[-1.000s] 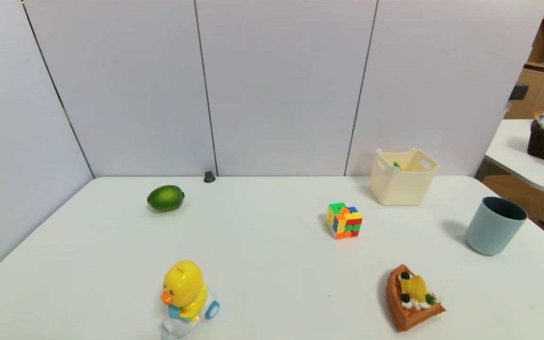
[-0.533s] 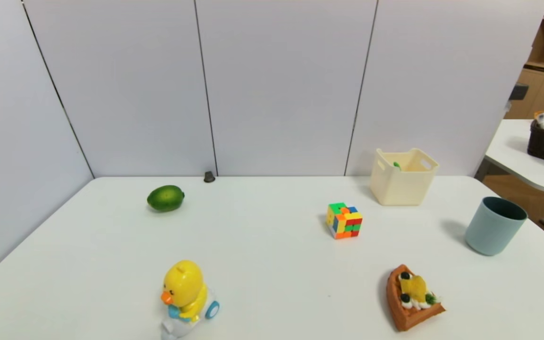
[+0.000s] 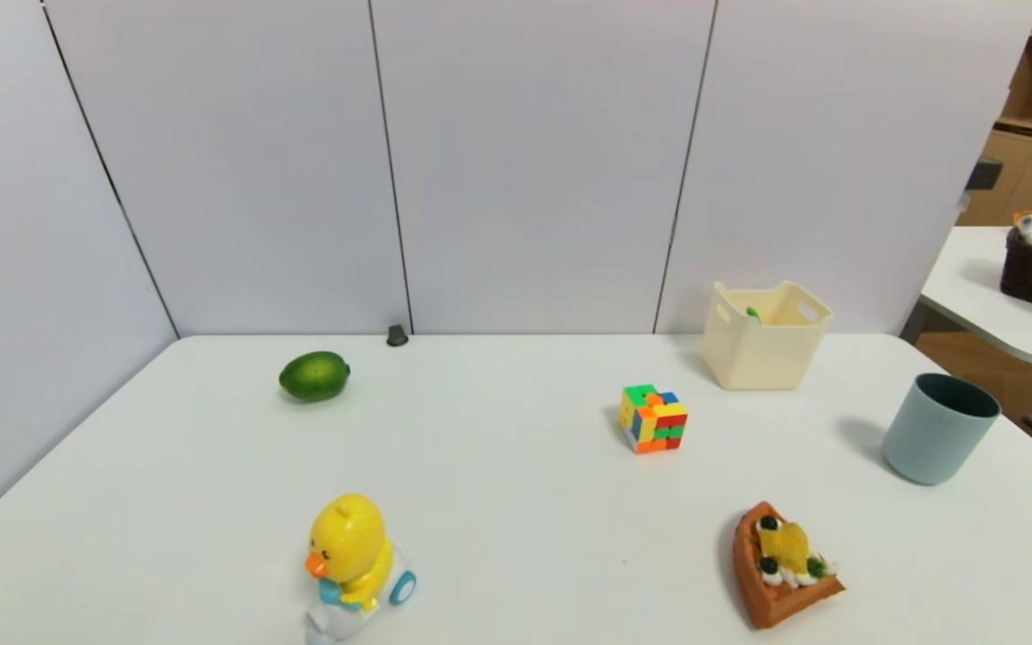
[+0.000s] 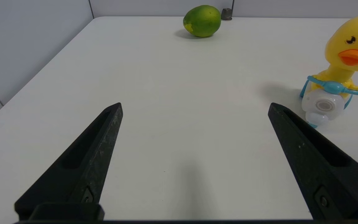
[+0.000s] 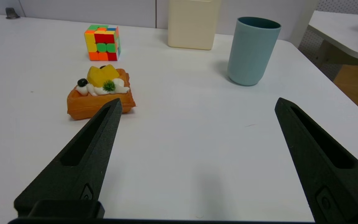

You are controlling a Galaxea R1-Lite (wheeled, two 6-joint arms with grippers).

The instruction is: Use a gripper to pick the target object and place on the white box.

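Smooth white table point(image 3: 516, 502); square cream tub point(image 3: 765, 348); left gripper point(image 4: 194, 107), right gripper point(image 5: 197, 104) spread.

Desk point(image 3: 516, 466): plain white. White box point(image 3: 765, 348): cream-white, with a green tip of the target object point(image 3: 753, 313) visible inside. Cup point(image 3: 939, 428): grey-blue outside, darker teal inside. Cube point(image 3: 653, 418): mixed tiles of green, red, orange, yellow and blue. Lime point(image 3: 314, 375): dark green. Duck toy point(image 3: 350, 555): yellow body, orange beak, blue and white base. Waffle toy point(image 3: 783, 563): orange-brown, topped with yellow, white, black and green. Left hand point(image 4: 194, 109) and right hand point(image 5: 197, 104): black fingers.
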